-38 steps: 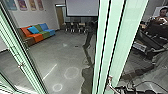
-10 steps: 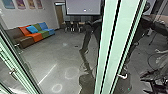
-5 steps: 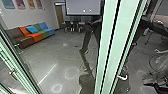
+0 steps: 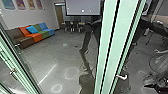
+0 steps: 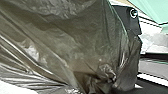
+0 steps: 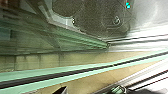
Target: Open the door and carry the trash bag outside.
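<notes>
- Head view: a pale green upright with dark seams runs from the top edge to the bottom edge, right of centre. A white handle is noted beside its lower right part.
- Head view, left side: a second green frame slants down from the left edge towards the bottom, with a small metal fitting on it.
- Head view, upper left: a sofa in brown, orange, green and blue sections, bearing a blue cushion. Posters are on the wall above.
- Head view, top centre: a pale screen with chairs beneath it. Light rings and one bright streak lie on the grey floor.
- Head view, centre: a dark jointed shape, apparently a reflection in glass.
- Left wrist view: the trash bag, dark, shiny and creased, covers most of the frame from upper left to lower centre. Its film bunches into tight folds at the lower centre. State of the left gripper, spread or pressed together: cannot be told.
- Right wrist view: a pale green strip with a dark seam crosses the frame, over a tan tiled surface. State of the right gripper: likewise cannot be told.
</notes>
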Robot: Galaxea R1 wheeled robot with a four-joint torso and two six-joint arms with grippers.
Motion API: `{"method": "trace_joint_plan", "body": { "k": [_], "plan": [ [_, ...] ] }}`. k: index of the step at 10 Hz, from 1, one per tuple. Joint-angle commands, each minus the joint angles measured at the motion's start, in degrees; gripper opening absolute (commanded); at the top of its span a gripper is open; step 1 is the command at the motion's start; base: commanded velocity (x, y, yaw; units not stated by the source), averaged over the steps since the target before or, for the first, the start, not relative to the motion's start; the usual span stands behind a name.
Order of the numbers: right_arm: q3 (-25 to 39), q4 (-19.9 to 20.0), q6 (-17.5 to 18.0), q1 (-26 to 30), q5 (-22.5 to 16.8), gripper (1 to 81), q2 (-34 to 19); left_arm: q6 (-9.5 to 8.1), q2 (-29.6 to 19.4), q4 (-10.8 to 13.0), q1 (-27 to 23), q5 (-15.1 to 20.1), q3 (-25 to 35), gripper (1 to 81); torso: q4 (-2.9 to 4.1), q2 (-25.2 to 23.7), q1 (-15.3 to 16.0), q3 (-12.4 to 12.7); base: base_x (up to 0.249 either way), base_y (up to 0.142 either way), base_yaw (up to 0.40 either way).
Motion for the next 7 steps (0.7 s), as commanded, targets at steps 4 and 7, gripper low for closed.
{"method": "trace_joint_plan", "body": {
  "k": [4,7],
  "plan": [
    [-11.0,-6.7,3.3,4.9,3.8,81.1,-0.1,0.44,-0.4,0.4,-1.9,4.3,0.5,1.0,0.0,0.0,0.0,0.0,0.0,0.0,0.0],
    [-16.4,-12.3,3.4,4.0,3.5,81.1,0.1,0.44,-0.1,0.4,-1.9,4.4,0.4,1.0,0.0,0.0,0.0,0.0,0.0,0.0,0.0]
  ]
}}
